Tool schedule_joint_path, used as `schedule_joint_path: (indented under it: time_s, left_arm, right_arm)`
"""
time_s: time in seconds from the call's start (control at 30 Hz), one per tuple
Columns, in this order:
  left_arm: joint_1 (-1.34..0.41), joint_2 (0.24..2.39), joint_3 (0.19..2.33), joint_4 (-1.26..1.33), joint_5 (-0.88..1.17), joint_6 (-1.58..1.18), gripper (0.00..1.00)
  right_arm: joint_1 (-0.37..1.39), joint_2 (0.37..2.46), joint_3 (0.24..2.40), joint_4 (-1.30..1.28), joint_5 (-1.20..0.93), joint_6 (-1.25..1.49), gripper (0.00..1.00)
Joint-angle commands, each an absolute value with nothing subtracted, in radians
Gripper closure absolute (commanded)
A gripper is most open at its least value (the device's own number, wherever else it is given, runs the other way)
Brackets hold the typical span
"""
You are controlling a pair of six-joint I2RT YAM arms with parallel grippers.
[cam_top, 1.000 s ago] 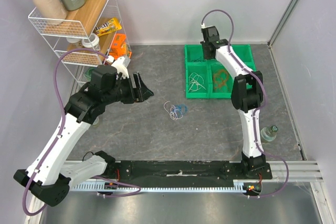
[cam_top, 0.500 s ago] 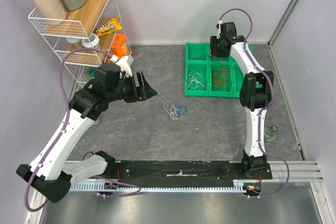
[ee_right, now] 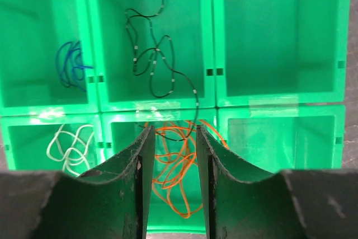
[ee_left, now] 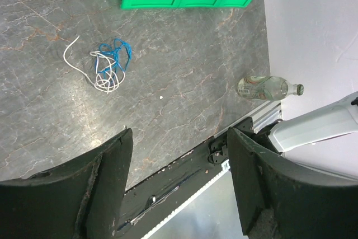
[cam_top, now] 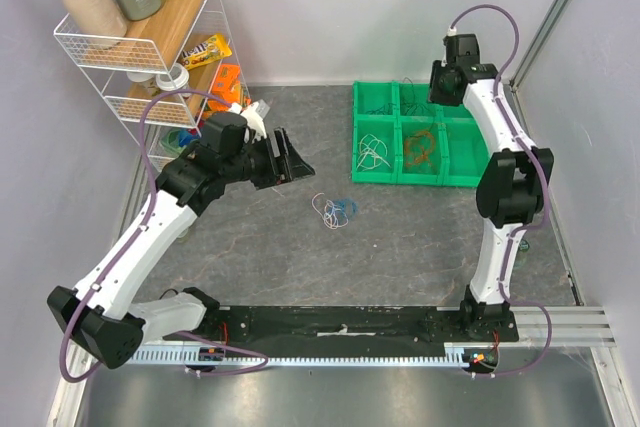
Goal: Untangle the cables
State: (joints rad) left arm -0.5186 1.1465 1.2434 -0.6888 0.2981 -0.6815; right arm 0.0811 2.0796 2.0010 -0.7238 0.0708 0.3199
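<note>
- Mid-bench [cam_top: 250, 247], a blue-and-white tangle [cam_top: 335, 210] of cables lies loose on the grey surface. The strands are too fine to tell which crosses over which.
- The left end effector [cam_top: 287, 157] hangs above the bench to the left of the tangle and well apart from it. It is released, fingers spread wide with nothing between them. In its wrist view the bottom edge cuts off both fingers.
- Far right stands the green tray [cam_top: 357, 142]. Its near row holds a white cable [ee_right: 70, 146] in the left compartment and an orange cable [ee_right: 176, 166] in the middle one, partly hidden behind the fingers.
- In the far row, a blue cable [ee_right: 70, 65] sits at left and a black cable [ee_right: 151, 54] in the middle. The black one trails over the divider towards the orange. Whether it touches the fingertips cannot be told.
- The right end effector [ee_right: 172, 188] hovers over the tray, fingers a narrow gap apart, clamping nothing visible. From above, its own wrist hides it.
</note>
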Motion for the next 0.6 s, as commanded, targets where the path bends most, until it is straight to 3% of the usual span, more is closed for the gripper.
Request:
schedule_joint_path:
  time_s: [0.0, 0.2, 0.57]
  left_arm:
    - [-0.518, 1.141, 1.23, -0.617, 0.345, -0.75, 0.26]
    - [-0.518, 1.129, 1.233, -0.65, 0.331, -0.73, 0.26]
    - [-0.518, 1.146, 1.284, -0.733, 0.354, -0.678, 0.21]
  right_arm:
    - [0.075, 2.118, 2.023, -0.68, 0.104, 0.278, 0.56]
    - [0.075, 2.238, 2.111, -0.681, 0.138, 0.186, 0.5]
    - [0.107, 2.29, 2.086, -0.557, 0.253, 0.009, 0.52]
